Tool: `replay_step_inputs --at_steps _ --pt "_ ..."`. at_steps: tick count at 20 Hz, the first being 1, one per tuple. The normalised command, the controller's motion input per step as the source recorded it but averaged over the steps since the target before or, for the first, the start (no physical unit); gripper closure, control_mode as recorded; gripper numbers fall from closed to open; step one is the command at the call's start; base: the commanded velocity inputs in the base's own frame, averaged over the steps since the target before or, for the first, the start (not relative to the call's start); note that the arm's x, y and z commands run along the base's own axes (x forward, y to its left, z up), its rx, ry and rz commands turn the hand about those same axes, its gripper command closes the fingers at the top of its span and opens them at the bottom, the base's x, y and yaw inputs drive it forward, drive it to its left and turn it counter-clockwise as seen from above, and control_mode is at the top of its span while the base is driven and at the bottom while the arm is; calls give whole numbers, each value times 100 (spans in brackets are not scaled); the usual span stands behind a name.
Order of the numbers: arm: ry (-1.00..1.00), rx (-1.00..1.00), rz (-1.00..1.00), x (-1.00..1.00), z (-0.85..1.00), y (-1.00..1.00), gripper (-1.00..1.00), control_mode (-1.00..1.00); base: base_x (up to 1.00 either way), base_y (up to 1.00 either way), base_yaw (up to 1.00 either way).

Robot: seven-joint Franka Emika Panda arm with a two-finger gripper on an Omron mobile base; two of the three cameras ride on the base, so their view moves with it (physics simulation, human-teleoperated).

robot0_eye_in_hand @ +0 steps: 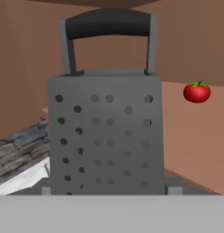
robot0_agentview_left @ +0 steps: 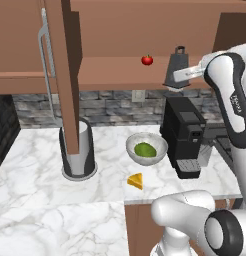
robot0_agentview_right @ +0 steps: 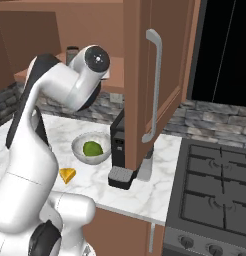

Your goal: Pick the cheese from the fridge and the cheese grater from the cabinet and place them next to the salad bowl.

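Note:
The dark grey cheese grater (robot0_eye_in_hand: pixel 104 132) is held upright in the air just in front of the lower shelf of the open brown cabinet (robot0_agentview_left: pixel 115 70), close in front of the hand. My gripper (robot0_eye_in_hand: pixel 109 191) is closed on the grater, with one fingertip on each side of its base. From the left base view the gripper (robot0_agentview_left: pixel 176 79) reaches the grater (robot0_agentview_left: pixel 177 62) from the right. The yellow cheese (robot0_agentview_left: pixel 136 181) lies on the marble counter just in front of the salad bowl (robot0_agentview_left: pixel 146 148). Both also appear in the right base view: cheese (robot0_agentview_right: pixel 67 175), bowl (robot0_agentview_right: pixel 92 148). The fridge is out of view.
A red tomato (robot0_eye_in_hand: pixel 196 92) sits on the cabinet shelf, left of the grater in the left base view. The cabinet door (robot0_agentview_left: pixel 67 75) hangs open with its silver handle (robot0_agentview_right: pixel 152 85). A black coffee machine (robot0_agentview_left: pixel 187 135) stands right of the bowl, a grey cylinder (robot0_agentview_left: pixel 79 150) to its left, a stove (robot0_agentview_right: pixel 215 195) at the right.

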Motion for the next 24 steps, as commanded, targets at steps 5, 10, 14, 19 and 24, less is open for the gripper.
replay_step_inputs --at_steps 5,10,14,19,24 --pt "0 0 -1 -45 -12 10 100 -100 0 0 0" --pt "0 1 -1 -35 -19 11 100 -100 0 0 0" --pt "0 0 0 -32 -30 8 100 -100 0 0 0" --pt "0 0 0 -14 -45 6 100 -100 0 0 0" --pt "2 0 0 -2 -52 0 100 -100 0 0 0"
